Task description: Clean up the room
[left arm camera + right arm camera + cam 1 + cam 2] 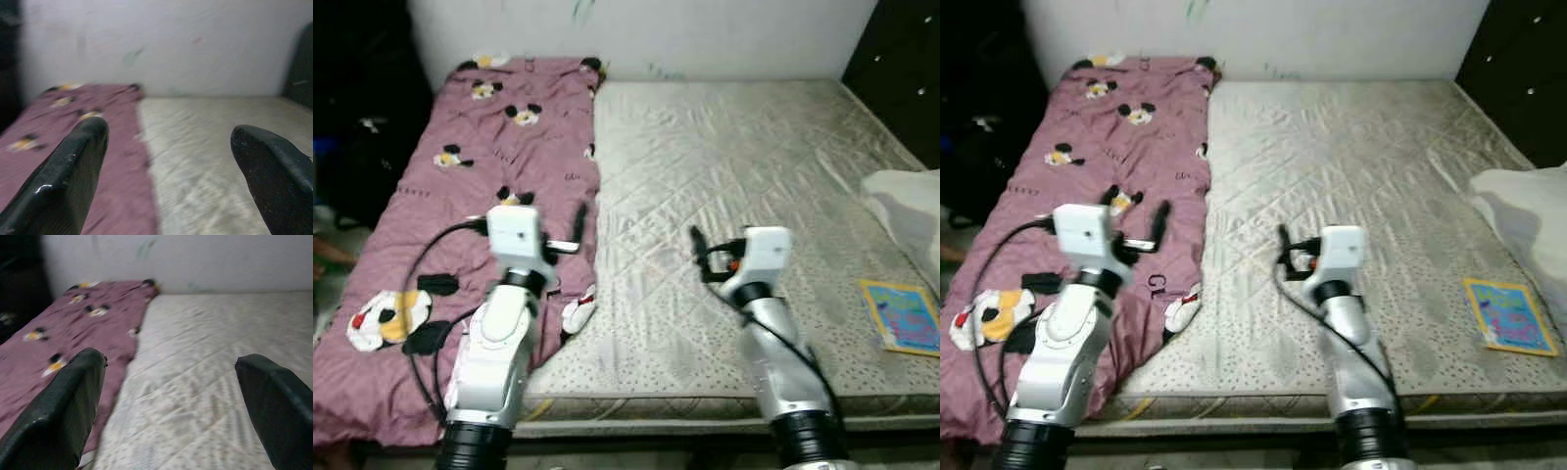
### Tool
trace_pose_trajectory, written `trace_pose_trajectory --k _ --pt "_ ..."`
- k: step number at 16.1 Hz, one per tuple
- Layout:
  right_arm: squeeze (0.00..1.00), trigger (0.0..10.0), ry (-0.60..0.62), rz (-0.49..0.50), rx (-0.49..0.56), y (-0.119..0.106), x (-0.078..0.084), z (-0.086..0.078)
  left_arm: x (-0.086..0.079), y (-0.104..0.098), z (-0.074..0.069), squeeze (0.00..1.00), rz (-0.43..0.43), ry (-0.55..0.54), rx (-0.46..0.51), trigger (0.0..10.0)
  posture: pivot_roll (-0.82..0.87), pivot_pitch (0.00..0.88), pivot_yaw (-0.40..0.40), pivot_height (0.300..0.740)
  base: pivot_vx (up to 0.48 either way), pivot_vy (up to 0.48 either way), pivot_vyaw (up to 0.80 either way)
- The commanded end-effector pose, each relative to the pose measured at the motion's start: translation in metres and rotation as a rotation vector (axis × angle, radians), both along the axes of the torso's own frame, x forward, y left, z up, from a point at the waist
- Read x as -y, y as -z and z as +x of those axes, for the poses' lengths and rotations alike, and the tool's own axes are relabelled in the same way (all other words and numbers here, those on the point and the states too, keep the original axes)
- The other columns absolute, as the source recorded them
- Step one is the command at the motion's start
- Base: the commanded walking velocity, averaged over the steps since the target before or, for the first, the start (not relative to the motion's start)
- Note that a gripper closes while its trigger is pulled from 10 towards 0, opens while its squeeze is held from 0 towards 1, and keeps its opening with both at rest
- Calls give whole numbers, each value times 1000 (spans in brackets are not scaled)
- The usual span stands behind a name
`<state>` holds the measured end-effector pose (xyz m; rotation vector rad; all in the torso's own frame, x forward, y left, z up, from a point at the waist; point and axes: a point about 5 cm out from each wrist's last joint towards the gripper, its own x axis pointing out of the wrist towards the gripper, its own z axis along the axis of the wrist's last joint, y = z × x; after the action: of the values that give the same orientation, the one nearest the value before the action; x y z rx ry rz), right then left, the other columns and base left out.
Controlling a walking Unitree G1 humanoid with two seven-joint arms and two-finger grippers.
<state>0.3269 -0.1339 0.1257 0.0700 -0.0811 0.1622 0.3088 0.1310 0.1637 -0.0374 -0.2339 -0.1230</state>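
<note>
Left eye view: left gripper [563, 223] and right gripper [698, 253] gape wide, empty; purple sheet [470, 186] beneath the left gripper risks snagging; book [902, 313] lies well right.

There was one mattress [734, 196] and on it lay one purple sheet [480, 196] with cartoon prints, one colourful book [904, 315] and one white cloth [911, 211] at the right edge. Two silver arms were in view, so there were two grippers, the left gripper [168, 161] and the right gripper [171, 396], each with two black fingers spread apart
</note>
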Motion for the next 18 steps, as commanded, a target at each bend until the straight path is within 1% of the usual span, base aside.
trace_pose_trajectory --k 1,3,4,5,6,7,8,9,11,12,13,15,16,17,18 --pt "0 10000 22 -19 -7 2 5 2 -2 4 1 0 23 -35 -19 10000 -10 113 23 740 0 0 0" --pt "0 10000 26 -25 -9 2 7 4 -5 5 2 0 54 -64 -10 10000 -9 116 20 740 0 0 0" --pt "0 10000 28 -33 -5 2 8 3 -8 9 1 0 18 -76 -35 10000 -9 100 22 740 0 0 0" --pt "0 10000 35 -31 -5 2 8 4 -13 15 1 0 -51 -91 -77 10000 -6 87 26 740 0 0 0" --pt "0 10000 34 -28 -6 2 7 4 -14 17 1 0 -49 -95 -80 10000 -7 84 28 740 0 0 0" --pt "0 10000 16 -19 8 -4 1 7 -15 20 1 0 -43 -83 -87 10000 -8 80 29 740 0 315 0" --pt "0 10000 -10 0 23 -10 -3 8 -17 20 0 0 -71 -85 -102 10000 -11 79 28 740 0 364 0" --pt "0 10000 -10 -23 22 -10 -2 8 -16 20 0 0 -68 -86 -96 10000 -14 81 26 740 0 424 0" --pt "0 10000 5 -78 14 -3 4 4 -14 24 -3 0 -94 -78 -106 10000 -23 88 20 740 0 480 0" --pt "0 10000 19 -84 8 0 7 2 -12 27 -6 0 -91 -71 -104 10000 -22 90 12 740 0 480 0" --pt "0 10000 14 -89 -4 5 4 0 -11 30 -8 0 -97 -66 -105 10000 -22 88 5 740 0 480 0" --pt "0 10000 26 -127 -8 7 0 0 -11 27 -6 0 -131 -72 -98 10000 -1 77 -12 740 0 480 0" --pt "0 10000 21 -123 -15 7 -2 1 -11 25 -4 0 -134 -76 -89 10000 -1 77 -12 740 0 480 0" --pt "0 10000 -9 -131 -12 6 -7 3 -12 19 -4 0 -128 -78 -61 10000 19 78 -33 740 0 480 0" --pt "0 10000 -44 -155 1 4 -15 5 -15 15 -5 0 -149 -72 -38 10000 28 88 -39 740 0 480 0"
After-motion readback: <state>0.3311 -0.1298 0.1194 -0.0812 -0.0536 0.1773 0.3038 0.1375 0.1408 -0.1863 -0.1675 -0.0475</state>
